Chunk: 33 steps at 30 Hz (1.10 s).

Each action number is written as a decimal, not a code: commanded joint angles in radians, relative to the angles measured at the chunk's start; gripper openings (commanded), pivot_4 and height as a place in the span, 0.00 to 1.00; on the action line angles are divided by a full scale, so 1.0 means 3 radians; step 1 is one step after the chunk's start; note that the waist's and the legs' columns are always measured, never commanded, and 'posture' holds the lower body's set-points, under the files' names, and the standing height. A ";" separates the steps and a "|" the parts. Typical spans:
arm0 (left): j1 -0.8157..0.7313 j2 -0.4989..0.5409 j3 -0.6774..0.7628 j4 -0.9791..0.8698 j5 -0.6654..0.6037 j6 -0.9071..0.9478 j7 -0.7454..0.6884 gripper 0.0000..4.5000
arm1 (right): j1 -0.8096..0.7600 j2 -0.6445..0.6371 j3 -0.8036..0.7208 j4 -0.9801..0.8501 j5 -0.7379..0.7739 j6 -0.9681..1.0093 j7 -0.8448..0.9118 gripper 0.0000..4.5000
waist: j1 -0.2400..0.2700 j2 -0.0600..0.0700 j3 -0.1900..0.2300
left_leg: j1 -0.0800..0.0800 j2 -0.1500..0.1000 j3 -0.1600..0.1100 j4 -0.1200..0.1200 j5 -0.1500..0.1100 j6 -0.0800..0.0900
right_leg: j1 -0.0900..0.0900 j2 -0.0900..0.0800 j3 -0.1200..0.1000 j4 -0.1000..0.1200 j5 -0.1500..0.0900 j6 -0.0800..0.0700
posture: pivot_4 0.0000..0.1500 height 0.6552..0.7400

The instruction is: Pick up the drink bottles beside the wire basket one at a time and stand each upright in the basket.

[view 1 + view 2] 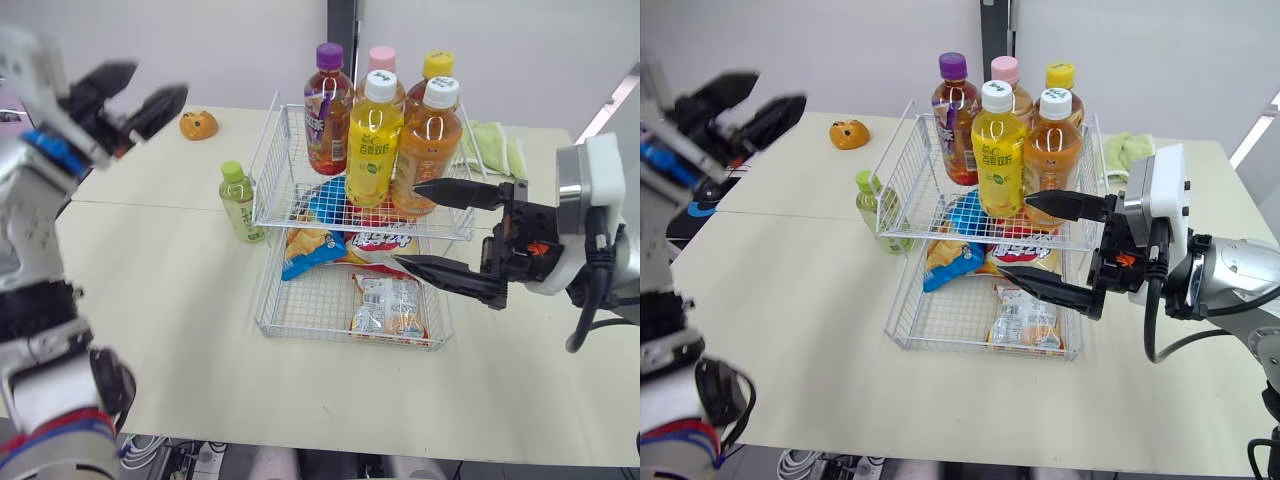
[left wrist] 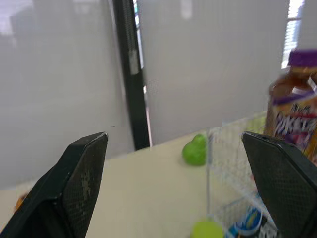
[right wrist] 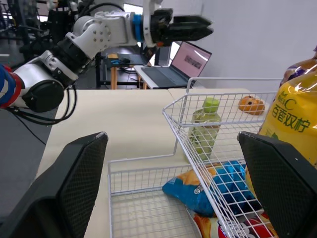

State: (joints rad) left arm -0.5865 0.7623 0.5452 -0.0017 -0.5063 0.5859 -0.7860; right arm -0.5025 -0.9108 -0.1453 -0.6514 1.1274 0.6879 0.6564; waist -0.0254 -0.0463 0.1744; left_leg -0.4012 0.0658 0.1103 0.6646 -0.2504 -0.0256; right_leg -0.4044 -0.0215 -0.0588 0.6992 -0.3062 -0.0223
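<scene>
Tabletop point(image 1: 180, 300), pale and broad, carries a two-tier wire basket point(image 1: 272, 160) near its middle. The right gripper point(image 1: 405, 224) hovers in front of the basket's right side, its two fingers spread wide, one level with the upper tier and one over the lower tier, with nothing between them. The left gripper point(image 1: 160, 80) hangs high above the table's left part, also spread wide and empty. Five bottles stand upright in the upper tier: a purple-capped bottle point(image 1: 327, 110), a pink-capped bottle point(image 1: 382, 60), a yellow-capped bottle point(image 1: 437, 66), a yellow drink point(image 1: 373, 140) and an amber drink point(image 1: 428, 150), both white-capped. A green-capped bottle point(image 1: 240, 205) stands on the table just beside the basket's left wall. Snack bags point(image 1: 390, 305) lie in the lower tier. A green cloth point(image 1: 495, 148) lies behind the basket, and a small orange object point(image 1: 198, 125) sits well to its left.
</scene>
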 commanded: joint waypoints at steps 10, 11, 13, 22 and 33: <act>0.2492 -0.0905 0.0861 -0.1760 -0.0736 0.0095 0.0401 1.00 | -0.0365 0.0291 0.0248 0.0335 -0.0373 -0.0066 0.0543 1.00 | 0.0038 -0.0011 -0.0008 | 0.0004 0.0001 -0.0004 -0.0002 -0.0005 0.0008 | 0.0006 -0.0002 -0.0006 0.0001 0.0000 0.0000 | 1.00 1.00; 0.2523 -0.0919 0.0838 -0.1791 -0.0763 0.0087 0.0438 1.00 | -0.0376 0.0301 0.0250 0.0345 -0.0386 -0.0057 0.0554 1.00 | 0.0051 -0.0010 -0.0008 | 0.0003 0.0001 -0.0006 -0.0002 -0.0008 0.0013 | 0.0007 -0.0002 -0.0009 0.0001 0.0000 0.0000 | 1.00 1.00; 0.2467 -0.0886 0.0761 -0.1776 -0.0780 0.0078 0.0520 1.00 | -0.0390 0.0314 0.0240 0.0352 -0.0408 -0.0033 0.0557 1.00 | 0.0070 -0.0009 -0.0009 | 0.0005 0.0001 -0.0007 -0.0002 -0.0008 0.0015 | 0.0007 -0.0002 -0.0010 0.0002 0.0002 -0.0003 | 1.00 1.00; 0.1191 -0.0635 -0.0177 -0.0997 -0.0326 -0.0011 0.0915 1.00 | -0.0280 0.0258 0.0054 0.0189 -0.0398 0.0090 0.0358 1.00 | 0.0090 -0.0011 -0.0012 | 0.0004 -0.0001 -0.0008 -0.0002 -0.0007 0.0018 | 0.0011 -0.0002 -0.0012 0.0001 0.0004 -0.0003 | 1.00 1.00; -0.0081 -0.0770 -0.1078 0.0514 0.0423 -0.0726 0.0857 1.00 | 0.0035 0.0124 -0.0347 -0.0212 -0.0154 0.0261 -0.0112 1.00 | 0.0076 -0.0010 -0.0012 | 0.0001 -0.0001 -0.0003 -0.0006 -0.0002 0.0009 | 0.0004 -0.0001 -0.0008 -0.0004 0.0003 -0.0003 | 1.00 1.00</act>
State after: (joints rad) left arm -0.5829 0.5359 0.2322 0.1365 -0.4001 0.4118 -0.5177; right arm -0.4895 -0.8593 -0.2107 -0.6854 1.0563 0.7670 0.6441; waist -0.0026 -0.0494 0.1707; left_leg -0.4009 0.0653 0.1096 0.6627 -0.2509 -0.0229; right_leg -0.4031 -0.0217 -0.0610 0.6980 -0.3052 -0.0231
